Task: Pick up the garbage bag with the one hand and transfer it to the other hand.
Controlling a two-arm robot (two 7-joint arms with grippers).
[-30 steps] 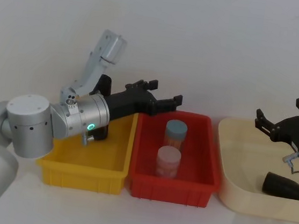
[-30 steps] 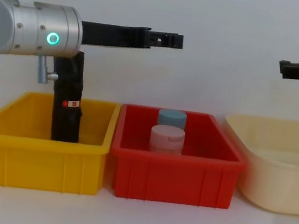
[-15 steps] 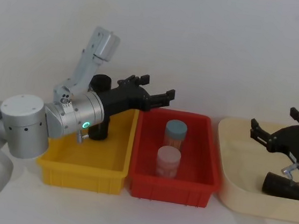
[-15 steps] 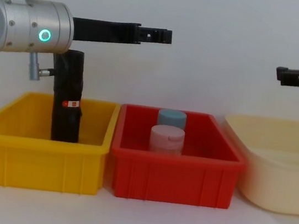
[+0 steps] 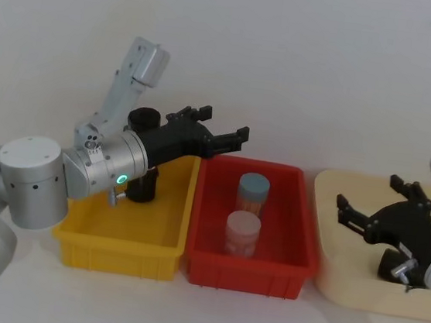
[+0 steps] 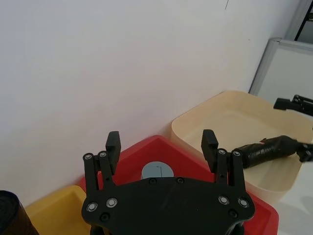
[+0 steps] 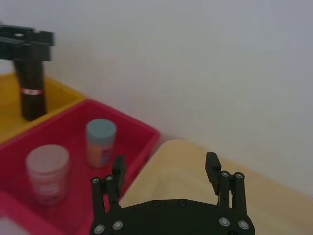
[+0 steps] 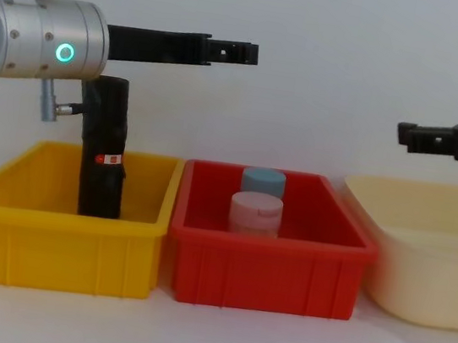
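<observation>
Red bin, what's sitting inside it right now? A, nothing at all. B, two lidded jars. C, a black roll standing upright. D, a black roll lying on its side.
B: the red bin holds a blue-lidded jar and, nearer the robot, a pink-lidded jar, both upright.

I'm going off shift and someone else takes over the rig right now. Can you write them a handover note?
Left gripper: open, empty, held level above the yellow bin and red bin.
Right gripper: open, empty, above the beige tub.
Garbage bag: upright in the yellow bin, close by the left wrist, not gripped. A second black roll lies in the tub.
Done: nothing.
Left: grasp the bag with the right gripper, lift it, pass it to the left.
</observation>
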